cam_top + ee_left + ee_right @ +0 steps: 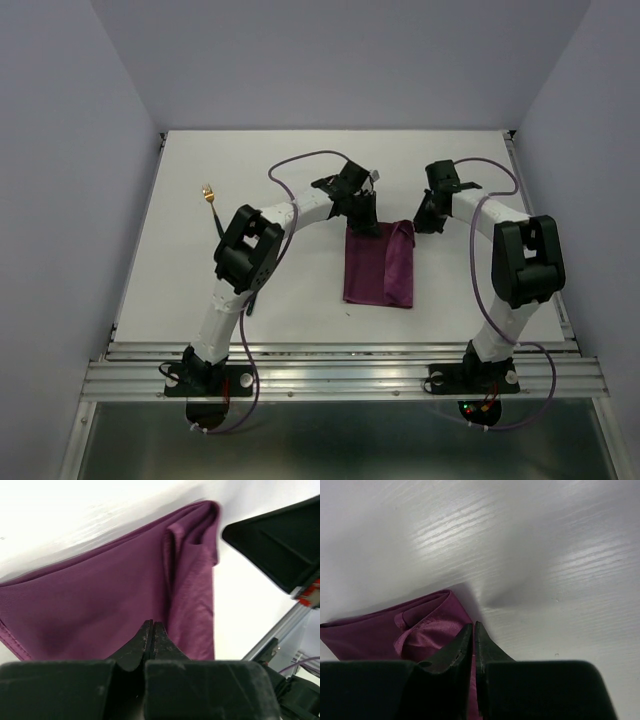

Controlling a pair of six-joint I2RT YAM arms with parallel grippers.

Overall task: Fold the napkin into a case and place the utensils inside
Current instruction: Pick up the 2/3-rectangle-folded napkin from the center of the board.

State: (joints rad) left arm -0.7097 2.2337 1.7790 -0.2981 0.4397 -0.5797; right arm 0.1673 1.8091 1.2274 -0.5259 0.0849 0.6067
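Folded plum-purple cloth napkin [380,268] runs near-to-far; left gripper [150,625] is empty above it and right gripper [473,626] (both clamped narrow) pinches its far right corner.

The far strip of the counter [230,150] is open, and also the near part in front of the napkin [380,270]. At its far edge stand the left gripper [362,218] and the right gripper [422,218], with only a narrow gap between them. The left arm [245,250] arches over the left side, close to the fork [208,192].

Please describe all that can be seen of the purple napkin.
The napkin is thin, smooth plum-purple cloth, plain, folded into a layered rectangle lying on the white table. Its far edge is bunched. The left gripper is shut and empty above the cloth, the right gripper pinches its far right corner.
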